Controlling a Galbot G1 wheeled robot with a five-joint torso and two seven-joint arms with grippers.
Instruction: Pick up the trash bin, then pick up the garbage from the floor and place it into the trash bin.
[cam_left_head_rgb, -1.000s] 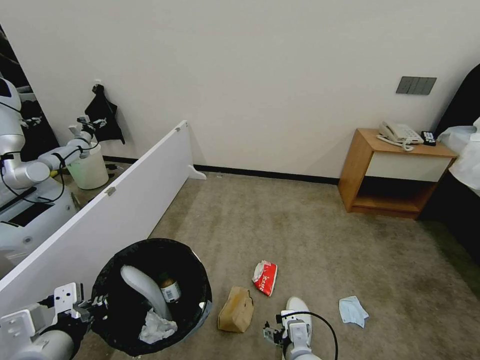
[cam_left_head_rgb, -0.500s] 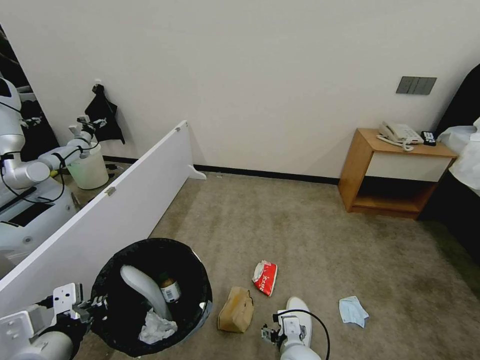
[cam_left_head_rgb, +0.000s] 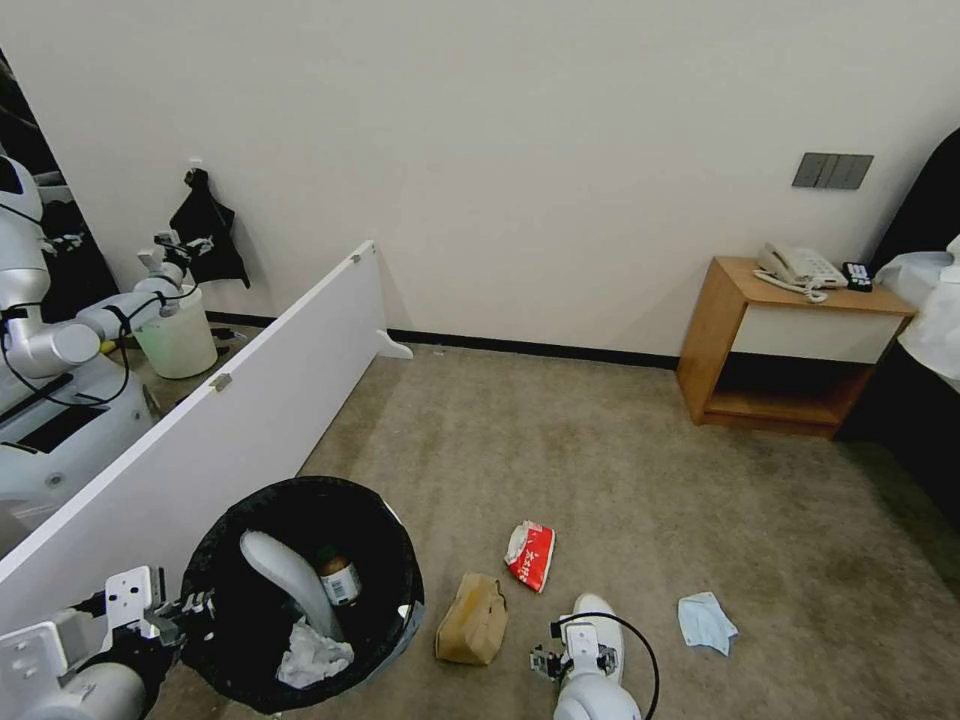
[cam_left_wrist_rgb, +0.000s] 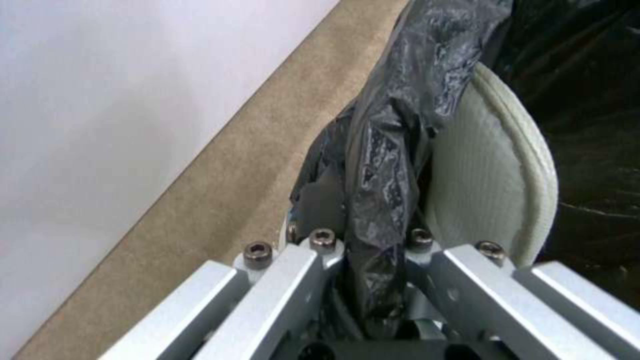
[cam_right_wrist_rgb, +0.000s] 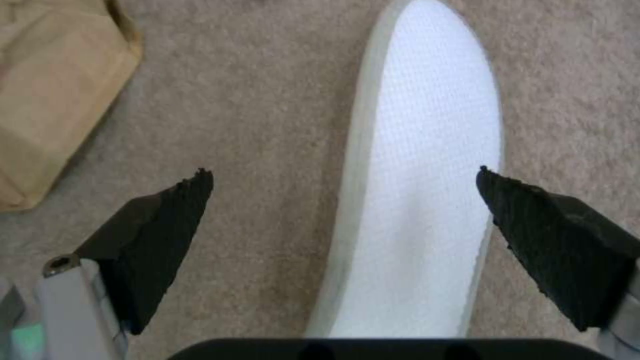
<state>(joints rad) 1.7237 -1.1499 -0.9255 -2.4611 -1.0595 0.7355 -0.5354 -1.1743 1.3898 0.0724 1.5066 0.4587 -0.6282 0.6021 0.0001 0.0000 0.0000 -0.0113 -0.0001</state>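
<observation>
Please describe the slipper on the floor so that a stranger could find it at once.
Begin at the black-lined trash bin by the white partition. To its right on the carpet lie a brown paper bag, then the white slipper, under the open right gripper. It is long, white and waffle-textured.

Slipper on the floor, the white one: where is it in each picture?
Head view: slipper low, right of centre, just beyond the right gripper.
Right wrist view: centre, between the open fingers.
Left wrist view: that is the other slipper, inside the bin.
Shared landmark: paper bag beside the slipper.
</observation>
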